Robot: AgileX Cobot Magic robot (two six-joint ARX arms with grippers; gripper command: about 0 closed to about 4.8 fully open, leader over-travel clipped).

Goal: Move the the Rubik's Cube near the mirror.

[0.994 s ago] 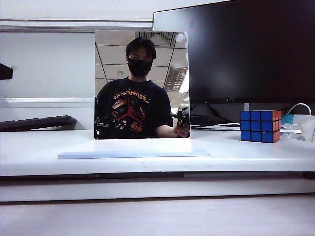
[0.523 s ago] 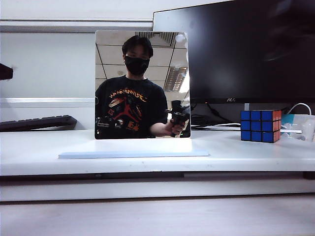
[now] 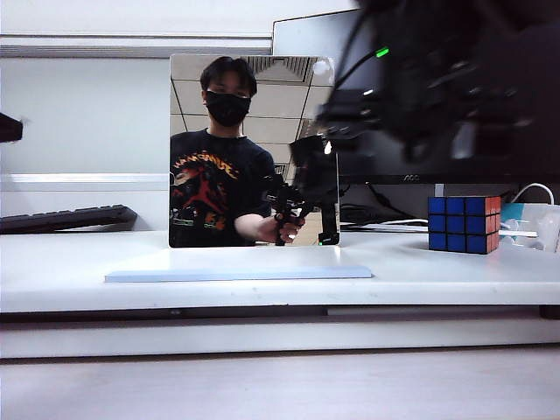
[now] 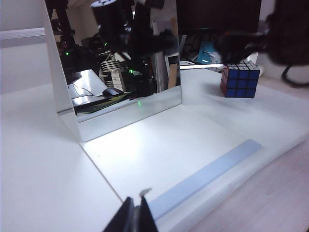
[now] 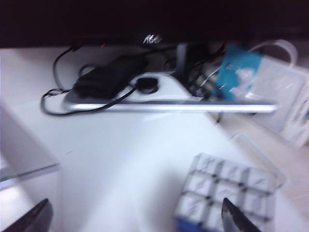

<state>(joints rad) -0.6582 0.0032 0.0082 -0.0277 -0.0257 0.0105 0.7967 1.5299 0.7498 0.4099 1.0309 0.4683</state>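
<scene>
The right arm's black end effector (image 3: 437,96) hung blurred high on the right of the exterior view, above the tabletop. In its own wrist view its two dark fingertips (image 5: 239,218) stood wide apart with nothing between them. The left arm's black end effector (image 4: 136,215) was held well above the tabletop at the left, jaws together.
</scene>
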